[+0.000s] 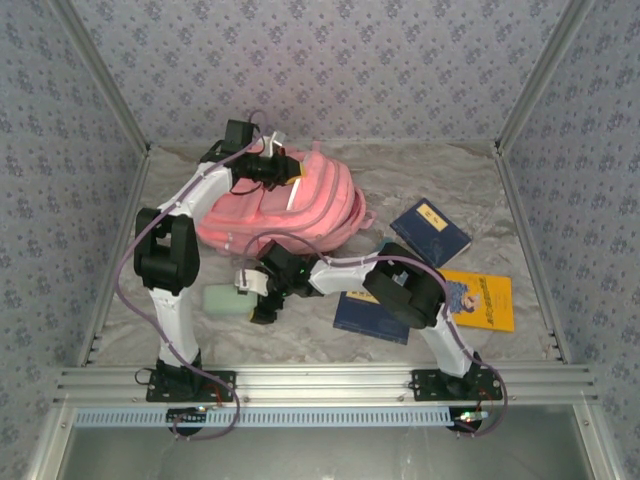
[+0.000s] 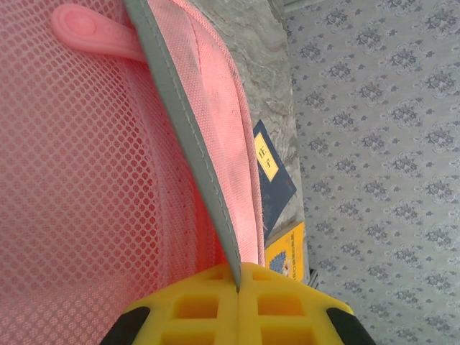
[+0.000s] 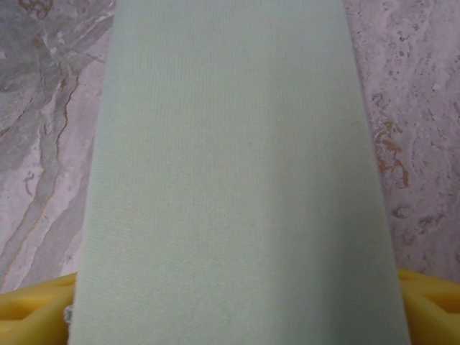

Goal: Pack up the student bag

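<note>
The student bag, a pink backpack, lies at the back middle of the table. My left gripper reaches over its top and is shut on the grey-trimmed edge of the bag's opening, beside pink mesh lining; the trim runs straight into the closed yellow jaws. A pale green case lies flat on the table in front of the bag. My right gripper straddles it, and the case spans the whole gap, its long edges against both yellow fingertips.
A dark blue book lies right of the bag, a yellow book at the right front, and another dark blue book under my right arm. Patterned walls close in the table on three sides.
</note>
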`<state>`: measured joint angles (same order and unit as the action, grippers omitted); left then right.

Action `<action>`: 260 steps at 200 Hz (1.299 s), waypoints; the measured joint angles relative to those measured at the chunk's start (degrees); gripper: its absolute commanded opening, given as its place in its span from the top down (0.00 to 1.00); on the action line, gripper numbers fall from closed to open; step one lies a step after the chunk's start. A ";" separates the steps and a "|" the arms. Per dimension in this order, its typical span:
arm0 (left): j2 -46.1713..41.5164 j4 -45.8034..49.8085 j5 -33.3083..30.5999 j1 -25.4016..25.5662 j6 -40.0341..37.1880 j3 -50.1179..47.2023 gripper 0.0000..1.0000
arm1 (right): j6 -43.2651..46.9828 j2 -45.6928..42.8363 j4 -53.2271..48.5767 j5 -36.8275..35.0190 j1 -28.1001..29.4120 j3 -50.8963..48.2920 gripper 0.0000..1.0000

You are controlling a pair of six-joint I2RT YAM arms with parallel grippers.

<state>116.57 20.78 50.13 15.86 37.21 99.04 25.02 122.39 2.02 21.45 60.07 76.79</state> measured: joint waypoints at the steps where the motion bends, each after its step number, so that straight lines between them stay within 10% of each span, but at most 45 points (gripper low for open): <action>1: 0.00 0.00 0.00 0.00 0.00 0.00 1.00 | -0.11 0.00 -0.02 -0.02 0.04 0.00 0.18; 45: 0.00 0.00 0.02 0.00 0.02 0.00 1.00 | -1.14 -0.07 1.07 -0.04 0.46 -0.04 0.41; 110: -0.11 0.15 0.04 -0.09 0.35 0.00 1.00 | -6.88 -8.28 7.32 -1.81 0.50 -11.96 0.42; 260: -3.56 10.19 0.52 -3.74 -4.92 7.56 1.00 | -33.46 -65.18 4.70 -27.52 -12.61 -40.50 0.60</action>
<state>113.01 30.96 50.65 12.12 32.29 106.61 -8.45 57.21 6.72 -6.07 47.46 36.29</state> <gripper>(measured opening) 0.041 0.613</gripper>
